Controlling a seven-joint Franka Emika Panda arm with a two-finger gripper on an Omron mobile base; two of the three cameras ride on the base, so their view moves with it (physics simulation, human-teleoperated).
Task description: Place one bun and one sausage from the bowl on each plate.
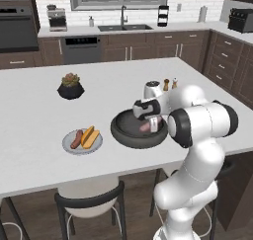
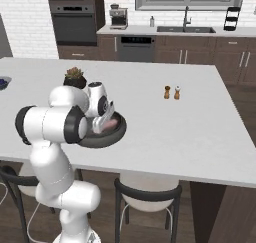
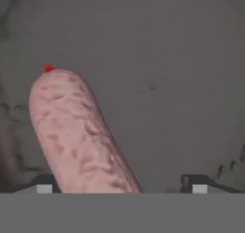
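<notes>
Pinkish and mottled, a sausage [image 3: 79, 136] runs from the bottom centre of the hand view up toward the upper left, lying on the dark floor of the bowl [image 3: 167, 59]. The gripper [image 3: 122, 184] is spread wide, its two dark fingertips [image 3: 44, 183] at the bottom left and bottom right, the sausage passing between them nearer the left one (whether it touches that tip I cannot tell).

At the centre of the left base view the hand reaches down into the bowl, on the white counter [image 1: 39, 100]. At lower left of that view a grey plate [image 1: 69, 146] holds a sausage and a bun. Further up sits a black plant pot [image 1: 70, 90]. Right of centre in the right base view stand two small shakers [image 2: 172, 92].
</notes>
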